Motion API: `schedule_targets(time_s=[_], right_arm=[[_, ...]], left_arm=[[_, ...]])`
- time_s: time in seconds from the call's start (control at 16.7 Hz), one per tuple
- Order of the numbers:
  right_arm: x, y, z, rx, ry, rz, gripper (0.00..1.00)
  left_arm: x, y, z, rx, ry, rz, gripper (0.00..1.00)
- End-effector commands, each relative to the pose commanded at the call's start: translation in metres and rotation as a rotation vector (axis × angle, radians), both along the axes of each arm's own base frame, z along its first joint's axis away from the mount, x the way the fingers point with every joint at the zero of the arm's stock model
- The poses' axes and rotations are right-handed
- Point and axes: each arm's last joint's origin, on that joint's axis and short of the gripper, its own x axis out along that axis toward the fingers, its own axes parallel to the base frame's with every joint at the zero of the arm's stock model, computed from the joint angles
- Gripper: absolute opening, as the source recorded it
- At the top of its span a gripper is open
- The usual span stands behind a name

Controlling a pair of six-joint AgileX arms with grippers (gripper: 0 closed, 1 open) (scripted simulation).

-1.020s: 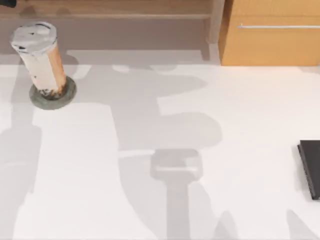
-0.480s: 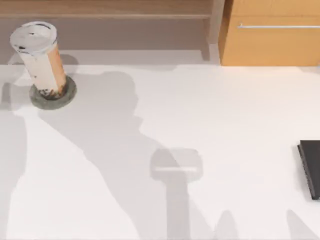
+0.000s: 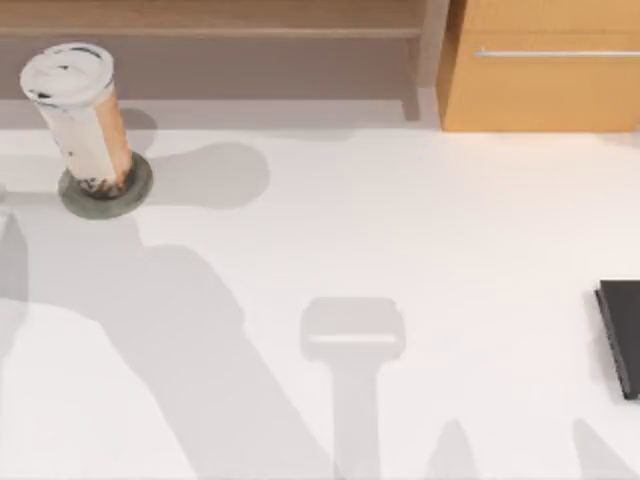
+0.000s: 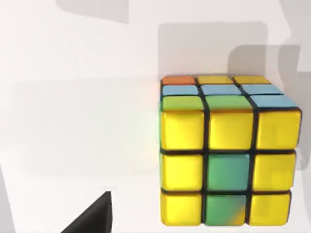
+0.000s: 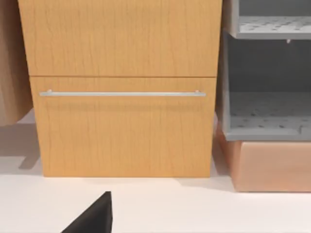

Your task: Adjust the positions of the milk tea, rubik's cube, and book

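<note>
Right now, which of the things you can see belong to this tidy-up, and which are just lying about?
Job things:
milk tea, upright on the grey disc, table's far left
cube, on the white table

Lying about:
black slab, right edge
wooden drawer cabinet
grey shelf

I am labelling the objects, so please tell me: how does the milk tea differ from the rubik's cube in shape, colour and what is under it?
The milk tea is a tall cylinder; the rubik's cube is a box with equal sides. The milk tea has white and orange-brown sides and a white lid; the rubik's cube shows mostly yellow squares, with some green, blue and orange. The milk tea stands on a grey round disc; the rubik's cube sits directly on the white table. Both are upright.
</note>
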Motion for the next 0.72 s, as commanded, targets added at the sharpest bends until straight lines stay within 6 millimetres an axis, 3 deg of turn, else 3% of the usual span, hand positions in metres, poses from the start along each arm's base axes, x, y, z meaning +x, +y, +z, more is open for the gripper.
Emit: schedule_targets(time_s=[0.48,0.72], right_arm=[[0.0,0.0,0.0,0.0,0.0,0.0,1.0],[0.0,0.0,0.0,0.0,0.0,0.0,1.0]], left_arm=[[-0.002,0.001,-0.006,-0.017,0.048,0.007,1.0],[-0.001,0.003,-0.034,-0.016,0.048,0.01,1.0]])
